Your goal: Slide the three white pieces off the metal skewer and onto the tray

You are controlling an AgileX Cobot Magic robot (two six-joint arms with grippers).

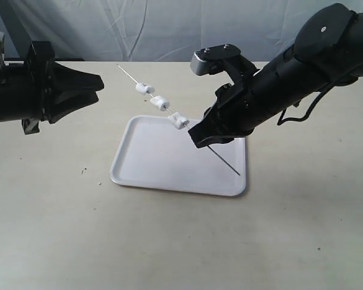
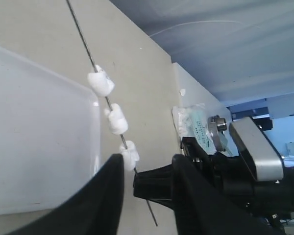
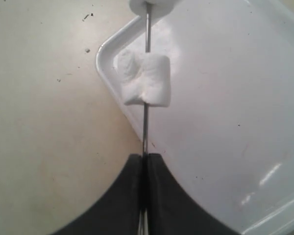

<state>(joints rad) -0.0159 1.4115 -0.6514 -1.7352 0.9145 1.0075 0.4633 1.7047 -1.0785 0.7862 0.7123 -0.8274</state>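
The metal skewer [image 1: 128, 74] slants above the white tray [image 1: 145, 163], with three white pieces [image 1: 162, 103] threaded along its upper half. My right gripper [image 1: 201, 138] is shut on the skewer below the lowest piece [image 3: 146, 79]; the rod's free end [image 1: 230, 167] pokes out beyond the fingers over the tray. My left gripper [image 1: 100, 87] hangs open at the left, apart from the skewer's tip. In the left wrist view its fingers [image 2: 115, 183] frame the lowest piece [image 2: 129, 153] and the right gripper behind it.
A beige table [image 1: 60, 229] carries the tray. A pale curtain [image 1: 169, 24] hangs behind. In the left wrist view a small packet [image 2: 191, 122] shows beyond the right gripper.
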